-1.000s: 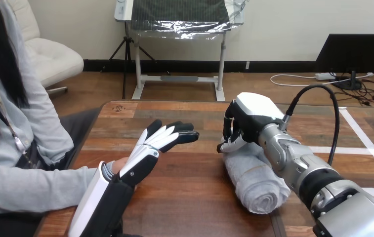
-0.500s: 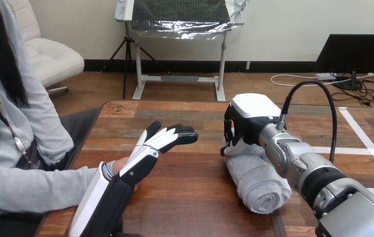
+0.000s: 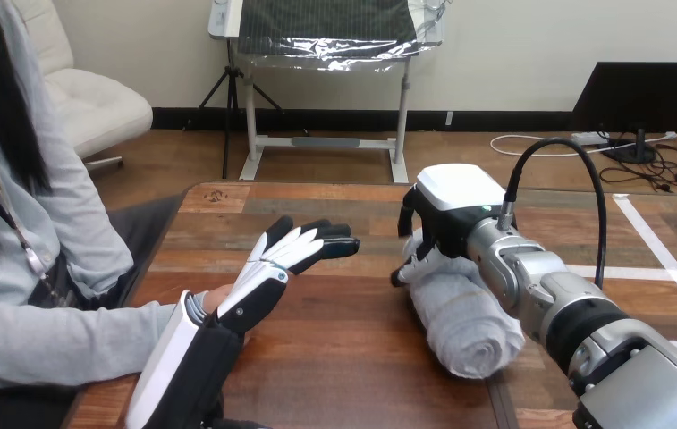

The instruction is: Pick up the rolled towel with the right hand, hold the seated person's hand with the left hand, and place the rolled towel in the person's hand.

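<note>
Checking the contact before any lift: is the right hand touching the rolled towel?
Touching. The head view shows the right hand set over the far end of the rolled towel, its fingers curled down against the cloth.

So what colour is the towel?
The towel is light grey; the head view shows it best, under the right hand.

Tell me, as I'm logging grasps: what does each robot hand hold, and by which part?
The right hand is letting go of the rolled towel at its far end. The left hand, by the person's hand, is open and holds nothing.
</note>
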Robot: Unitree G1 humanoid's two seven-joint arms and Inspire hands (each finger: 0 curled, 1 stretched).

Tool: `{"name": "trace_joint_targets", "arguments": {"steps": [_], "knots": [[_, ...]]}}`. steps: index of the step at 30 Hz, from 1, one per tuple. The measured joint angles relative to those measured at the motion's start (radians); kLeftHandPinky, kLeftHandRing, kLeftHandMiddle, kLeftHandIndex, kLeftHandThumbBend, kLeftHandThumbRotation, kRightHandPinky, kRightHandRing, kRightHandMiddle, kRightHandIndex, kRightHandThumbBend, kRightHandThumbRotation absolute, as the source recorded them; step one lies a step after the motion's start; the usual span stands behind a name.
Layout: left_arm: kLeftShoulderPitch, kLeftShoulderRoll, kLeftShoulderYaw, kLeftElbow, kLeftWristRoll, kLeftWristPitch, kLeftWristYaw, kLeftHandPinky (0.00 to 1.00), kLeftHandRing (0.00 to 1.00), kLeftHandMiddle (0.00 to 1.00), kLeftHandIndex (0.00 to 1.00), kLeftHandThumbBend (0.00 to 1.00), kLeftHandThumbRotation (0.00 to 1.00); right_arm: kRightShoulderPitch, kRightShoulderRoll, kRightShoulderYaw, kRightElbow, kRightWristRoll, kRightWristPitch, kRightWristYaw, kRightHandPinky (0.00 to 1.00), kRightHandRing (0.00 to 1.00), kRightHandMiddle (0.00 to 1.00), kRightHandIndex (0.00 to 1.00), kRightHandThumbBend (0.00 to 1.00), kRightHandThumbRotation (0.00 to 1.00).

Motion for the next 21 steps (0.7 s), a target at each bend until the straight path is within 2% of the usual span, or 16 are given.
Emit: {"name": "trace_joint_targets", "arguments": {"steps": [12, 21], "knots": [[-0.011, -0.001, 0.0, 0.003, 0.001, -0.001, 0.0, 1.0, 0.9, 0.87, 0.82, 1.0, 0.59, 0.0, -0.035, -0.015, -0.056, 0.039, -0.004, 0.028, 0.51, 0.73, 0.82, 0.87, 0.99, 0.55], [-0.028, -0.006, 0.0, 0.015, 0.001, -0.007, 0.0, 1.0, 0.9, 0.87, 0.8, 1.0, 0.6, 0.0, -0.083, -0.049, -0.129, 0.087, -0.011, 0.07, 0.55, 0.79, 0.86, 0.91, 1.0, 0.56]]}}
